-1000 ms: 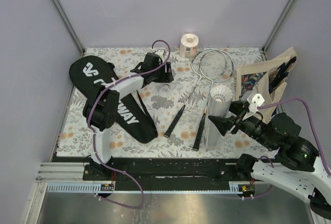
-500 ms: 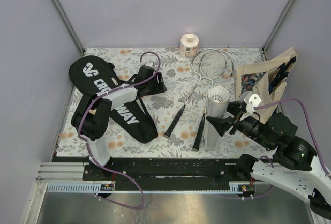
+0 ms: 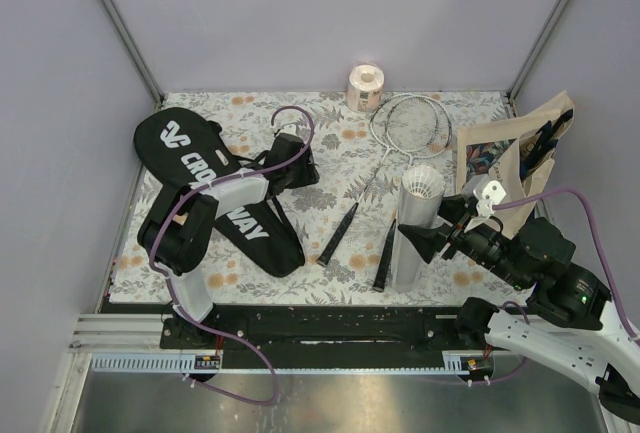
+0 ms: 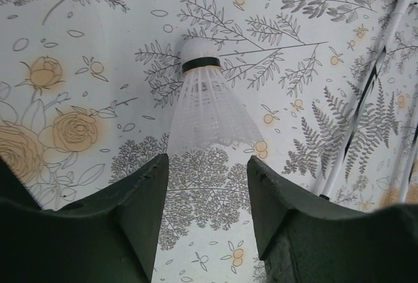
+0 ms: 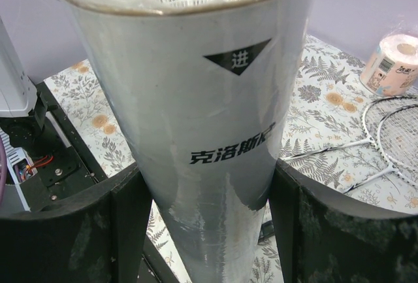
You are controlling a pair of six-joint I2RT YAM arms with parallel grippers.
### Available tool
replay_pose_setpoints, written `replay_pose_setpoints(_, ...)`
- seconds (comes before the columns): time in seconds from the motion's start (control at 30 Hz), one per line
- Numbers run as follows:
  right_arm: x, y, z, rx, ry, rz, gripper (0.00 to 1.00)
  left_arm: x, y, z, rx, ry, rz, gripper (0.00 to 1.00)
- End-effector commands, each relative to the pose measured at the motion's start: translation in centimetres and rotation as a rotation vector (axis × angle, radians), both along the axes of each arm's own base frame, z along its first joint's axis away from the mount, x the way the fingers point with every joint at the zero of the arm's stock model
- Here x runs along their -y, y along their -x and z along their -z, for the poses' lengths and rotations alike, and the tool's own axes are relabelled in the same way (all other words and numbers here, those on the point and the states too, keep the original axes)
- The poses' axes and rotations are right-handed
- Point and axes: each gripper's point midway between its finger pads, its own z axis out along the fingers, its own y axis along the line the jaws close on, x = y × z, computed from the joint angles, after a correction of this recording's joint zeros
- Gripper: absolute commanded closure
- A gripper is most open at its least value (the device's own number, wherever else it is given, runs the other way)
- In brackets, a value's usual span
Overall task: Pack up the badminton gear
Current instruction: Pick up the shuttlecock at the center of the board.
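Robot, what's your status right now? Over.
Left gripper open at loose shuttlecock. Right gripper clamped on upright tube. Rackets, bag lying unpacked. Nothing blocking the shuttlecock.

- paper roll (image 3: 365,87): pinkish, stands on end at the middle of the table's far edge, hollow core facing up
- tote bag (image 3: 497,158): beige with colourful print, propped at the right edge, mouth open, dark items (image 3: 545,138) poking out of the top
- tablecloth (image 3: 330,153): white with orange flowers and grey leaves, covers the table
- walls (image 3: 330,13): plain pale purple on three sides
- metal post (image 3: 120,28): slanted, far left corner
- black rail (image 3: 330,325): along the near edge
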Motion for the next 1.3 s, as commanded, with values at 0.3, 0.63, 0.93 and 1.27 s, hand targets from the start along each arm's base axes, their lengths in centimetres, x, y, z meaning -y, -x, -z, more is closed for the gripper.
replay_pose_setpoints(0.3,-0.3,0.3,-3.0,0.051,-0.104,-0.021,0.57,-1.7,-2.8,-0.7,0.129,-0.197,0.033,0.52)
replay_pose_setpoints(0.63,-0.3,0.1,-2.9,0.055,-0.092,-0.012,0.57,0.2,-3.8,-0.6,0.144,-0.156,0.102,0.81)
replay_pose_setpoints(0.93,-0.9,-1.1,-2.4,0.069,-0.041,0.013,0.57,-1.2,-1.8,-6.4,0.127,-0.11,0.082,1.0)
replay_pose_setpoints(1.27,-1.1,-6.2,0.8,0.177,0.332,0.149,0.57,-1.4,5.3,-17.2,0.121,0.141,0.171,1.0)
